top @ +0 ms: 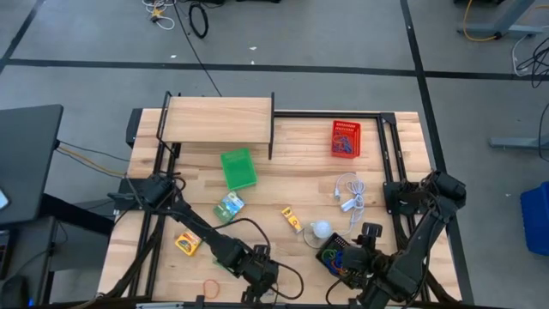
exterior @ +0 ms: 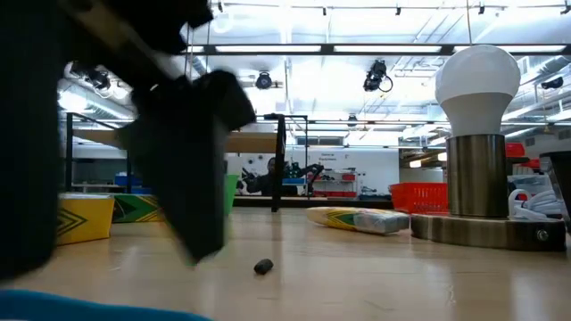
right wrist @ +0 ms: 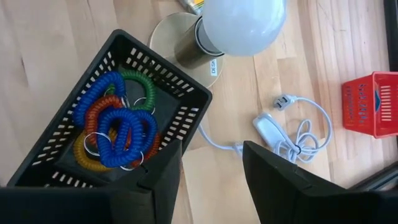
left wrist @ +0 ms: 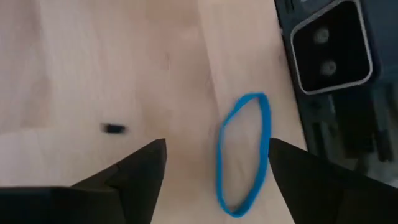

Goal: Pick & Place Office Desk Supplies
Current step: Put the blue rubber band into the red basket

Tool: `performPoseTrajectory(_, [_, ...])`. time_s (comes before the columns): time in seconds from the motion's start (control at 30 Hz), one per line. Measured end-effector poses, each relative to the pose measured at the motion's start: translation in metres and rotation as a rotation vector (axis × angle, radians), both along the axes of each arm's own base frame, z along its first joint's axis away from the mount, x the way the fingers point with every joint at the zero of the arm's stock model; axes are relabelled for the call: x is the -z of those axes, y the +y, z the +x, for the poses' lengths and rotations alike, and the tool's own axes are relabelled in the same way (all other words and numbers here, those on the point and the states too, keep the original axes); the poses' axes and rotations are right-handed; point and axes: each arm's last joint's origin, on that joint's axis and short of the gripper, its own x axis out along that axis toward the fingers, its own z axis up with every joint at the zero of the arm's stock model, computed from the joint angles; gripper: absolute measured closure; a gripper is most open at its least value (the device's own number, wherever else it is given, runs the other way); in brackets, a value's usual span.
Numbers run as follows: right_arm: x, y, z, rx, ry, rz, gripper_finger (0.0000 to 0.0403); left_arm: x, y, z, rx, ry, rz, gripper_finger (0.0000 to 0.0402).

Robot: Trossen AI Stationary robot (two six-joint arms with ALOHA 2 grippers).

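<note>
Now, table: pale wood planks on a black frame, with a raised wooden shelf at the far left.
Left gripper: low over the near edge, left of centre; fingers spread, nothing between them but bare wood and part of the blue band.
Right gripper: near the near right corner, fingers apart and empty, hanging over the black basket's rim.
Black basket: mesh, by the near edge right of centre; holds coiled loops in blue, orange, green and yellow, tangled together.
Lamp: white ball on a brass base, touching the black basket's far side; its white cord lies coiled beside it.
Green basket: mid-table, left of centre.
Red basket: far right.
Packets: green-and-yellow one at centre left; yellow one nearer the left edge; small yellow one at centre.
Blue band: thin, flat oval loop lying on the wood by the near edge, just beside the left gripper's finger.
Orange band: thin loop at the near edge, left of the left gripper.
Black speck: tiny, on the wood near the blue band.
</note>
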Motion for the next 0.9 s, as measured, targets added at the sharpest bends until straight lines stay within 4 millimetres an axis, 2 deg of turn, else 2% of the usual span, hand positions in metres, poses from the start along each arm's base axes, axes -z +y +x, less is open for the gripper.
performPoseTrajectory(0.2, [0.0, 0.0, 0.0, -0.006, -0.009, -0.01, 0.0224, 0.011, 0.0, 0.001, -0.058, 0.007, 0.031, 0.0149])
performPoseTrajectory(0.33, [0.0, 0.0, 0.0, -0.006, -0.009, -0.011, 0.0224, 0.015, 0.001, 0.001, -0.109, 0.0, 0.061, 0.019])
performPoseTrajectory(0.5, [0.0, 0.0, 0.0, -0.005, -0.014, -0.012, 0.0224, 0.021, -0.001, 0.0, -0.124, -0.011, 0.102, 0.0269])
performPoseTrajectory(0.7, [0.0, -0.001, 0.001, -0.005, -0.022, -0.017, 0.0224, 0.027, 0.001, -0.002, -0.169, -0.019, 0.163, 0.0387])
performPoseTrajectory(0.9, [0.0, -0.001, 0.001, -0.005, -0.022, -0.017, 0.0224, 0.025, 0.002, -0.003, -0.174, -0.016, 0.177, 0.0397])
